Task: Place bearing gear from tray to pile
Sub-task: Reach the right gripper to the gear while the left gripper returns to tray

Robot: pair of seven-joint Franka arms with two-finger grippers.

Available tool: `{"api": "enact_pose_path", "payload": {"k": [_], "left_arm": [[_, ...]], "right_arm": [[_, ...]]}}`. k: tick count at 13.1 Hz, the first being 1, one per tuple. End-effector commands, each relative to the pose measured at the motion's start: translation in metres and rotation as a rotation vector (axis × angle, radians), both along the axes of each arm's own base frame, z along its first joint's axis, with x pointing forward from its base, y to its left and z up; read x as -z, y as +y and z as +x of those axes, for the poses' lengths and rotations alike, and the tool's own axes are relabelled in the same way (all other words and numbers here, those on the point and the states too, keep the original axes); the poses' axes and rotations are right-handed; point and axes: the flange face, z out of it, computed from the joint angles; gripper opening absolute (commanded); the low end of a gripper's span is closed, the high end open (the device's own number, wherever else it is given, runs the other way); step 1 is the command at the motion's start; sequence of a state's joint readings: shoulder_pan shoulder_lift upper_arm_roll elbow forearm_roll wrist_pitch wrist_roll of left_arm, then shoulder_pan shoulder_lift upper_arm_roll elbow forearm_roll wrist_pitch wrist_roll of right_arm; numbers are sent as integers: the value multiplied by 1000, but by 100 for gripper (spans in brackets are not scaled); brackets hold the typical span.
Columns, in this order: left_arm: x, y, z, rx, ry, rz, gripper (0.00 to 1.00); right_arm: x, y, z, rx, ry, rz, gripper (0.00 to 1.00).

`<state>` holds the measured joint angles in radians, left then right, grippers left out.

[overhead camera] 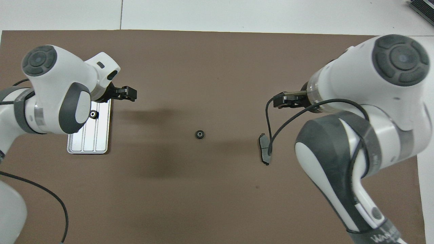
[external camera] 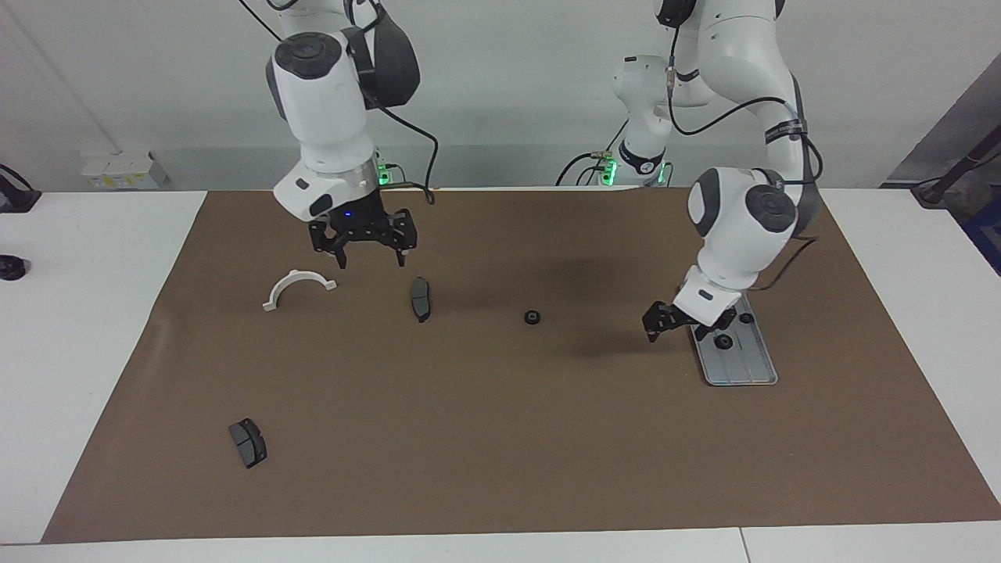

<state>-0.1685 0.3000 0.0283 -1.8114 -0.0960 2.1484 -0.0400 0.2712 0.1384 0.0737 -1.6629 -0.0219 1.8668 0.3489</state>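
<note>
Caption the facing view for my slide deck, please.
Left gripper at the tray; one bearing gear lies mid-mat; right gripper moves.

Facing: high, across table, toward robots | Overhead: steep, apparently nearer | Shared: brown mat [external camera: 500, 438], tray [overhead camera: 89, 142]

Partial white lettering seen on the dark band of the right arm [overhead camera: 379, 234], cut off by the picture's edge, not readable, no other text, label, brand, number or sign made out on anything else
</note>
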Motion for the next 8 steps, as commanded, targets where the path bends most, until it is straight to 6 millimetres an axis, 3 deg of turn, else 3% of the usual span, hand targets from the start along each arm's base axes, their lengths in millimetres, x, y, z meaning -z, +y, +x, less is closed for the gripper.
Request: {"api": "enact_pose_path", "payload": {"k": [1, 4, 7, 8], "left_arm": [[15, 41, -13, 35, 16, 4, 100], [39, 78, -17, -11, -33, 10, 100], [46, 91, -13, -30, -45, 13, 100], [51, 97, -12, -33, -48, 14, 100]], "right_arm": [[36, 52, 0, -1, 5, 22, 100], [71, 106, -8, 21, -2, 35, 100], [106, 149, -14, 53, -20, 50, 100], [116, 155, -13, 64, -23, 55, 100]]}}
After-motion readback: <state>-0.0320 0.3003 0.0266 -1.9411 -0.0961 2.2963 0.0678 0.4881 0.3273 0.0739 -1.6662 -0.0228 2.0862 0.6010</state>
